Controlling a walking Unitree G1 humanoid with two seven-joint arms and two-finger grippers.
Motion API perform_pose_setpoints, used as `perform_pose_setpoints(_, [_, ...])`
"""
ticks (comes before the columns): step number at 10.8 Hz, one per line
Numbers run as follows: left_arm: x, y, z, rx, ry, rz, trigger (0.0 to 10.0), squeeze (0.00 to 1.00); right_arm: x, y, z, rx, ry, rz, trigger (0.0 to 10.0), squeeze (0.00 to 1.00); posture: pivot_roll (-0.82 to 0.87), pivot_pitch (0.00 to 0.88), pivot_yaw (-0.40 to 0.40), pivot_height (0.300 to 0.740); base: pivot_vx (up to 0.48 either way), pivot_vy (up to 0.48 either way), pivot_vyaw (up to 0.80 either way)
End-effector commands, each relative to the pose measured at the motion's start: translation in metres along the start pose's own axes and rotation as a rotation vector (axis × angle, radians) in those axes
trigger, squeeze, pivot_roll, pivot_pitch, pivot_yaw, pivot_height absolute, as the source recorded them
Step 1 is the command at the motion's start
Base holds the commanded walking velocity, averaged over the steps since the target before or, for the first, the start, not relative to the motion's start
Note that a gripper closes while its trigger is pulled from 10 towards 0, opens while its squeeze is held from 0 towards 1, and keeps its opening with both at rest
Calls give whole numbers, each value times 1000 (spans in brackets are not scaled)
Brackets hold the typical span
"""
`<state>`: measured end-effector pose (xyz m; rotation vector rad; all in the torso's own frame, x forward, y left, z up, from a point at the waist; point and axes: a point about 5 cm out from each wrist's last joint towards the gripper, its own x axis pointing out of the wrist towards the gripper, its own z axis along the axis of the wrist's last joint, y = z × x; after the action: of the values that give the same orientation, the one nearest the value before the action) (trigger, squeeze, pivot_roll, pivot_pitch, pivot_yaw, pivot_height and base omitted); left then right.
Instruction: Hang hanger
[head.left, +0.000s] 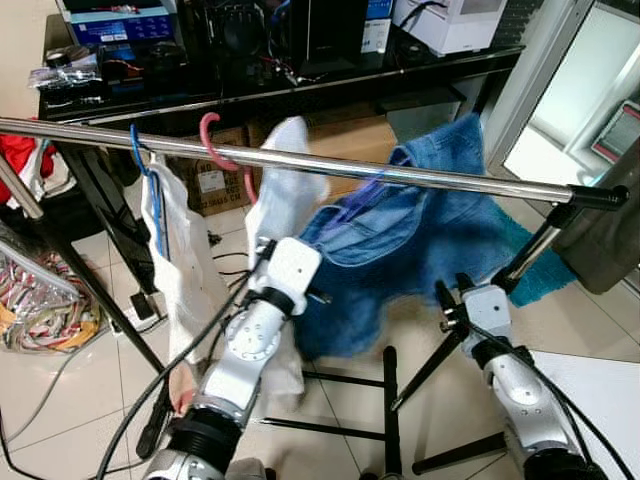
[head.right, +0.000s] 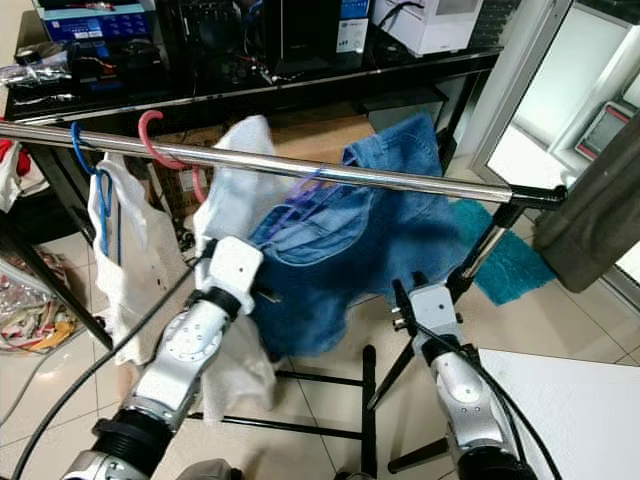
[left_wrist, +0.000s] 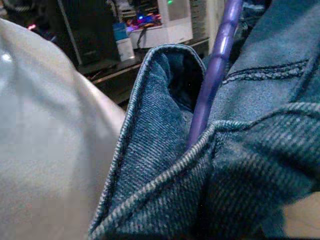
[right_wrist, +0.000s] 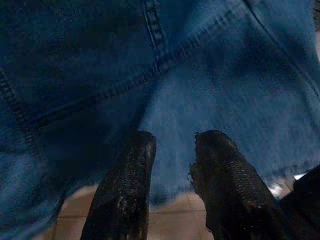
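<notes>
rail: chrome rod (head.left: 420, 175) runs across the view on a black stand (head.left: 440, 350), floor tiles below.
hanger: purple plastic hanger (left_wrist: 212, 75) inside the denim (head.left: 420, 250); its hook looks to be at the rail near the collar, blurred, cannot tell if fully seated.
denim: hangs under the rail, one part out behind it, collar fold close in the left wrist view.
left gripper: left gripper (head.left: 270, 245) up at the collar, between white cloth (head.left: 285, 170) and denim; fingers hidden, grip state cannot tell.
right gripper: right gripper (right_wrist: 172, 170) low under the denim hem, fingers a narrow gap apart, nothing between them, just short of the cloth.
others: pink hook (head.left: 212, 140) and blue hanger (head.left: 150, 190) with a white garment, both further left on the rail.
handling: hanger light, stiff, slick plastic, likely to twist in a pinch; denim heavy, soft, drags to one side. Best hold judged at the hanger neck below the hook, not the cloth.
risk: weight of the denim may pull the hook off.
</notes>
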<state>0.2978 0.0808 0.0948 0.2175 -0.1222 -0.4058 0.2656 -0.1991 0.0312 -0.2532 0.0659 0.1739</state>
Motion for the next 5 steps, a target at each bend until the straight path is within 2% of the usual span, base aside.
perform_pose_setpoints(1, [5,3,15,-18,-65,26,10000,0,4,-3,4,-6,-4,5,10000,0,199,0,-47,740,0,0,0])
perform_pose_setpoints(2, [5,5,13,-48,-41,40,10000,0,5,-3,4,-6,-6,7,10000,0,200,0,-49,740,0,0,0])
perform_pose_setpoints(5, [2,3,0,-67,10,51,10000,0,4,-4,4,-9,-5,4,10000,0,200,0,-49,740,0,0,0])
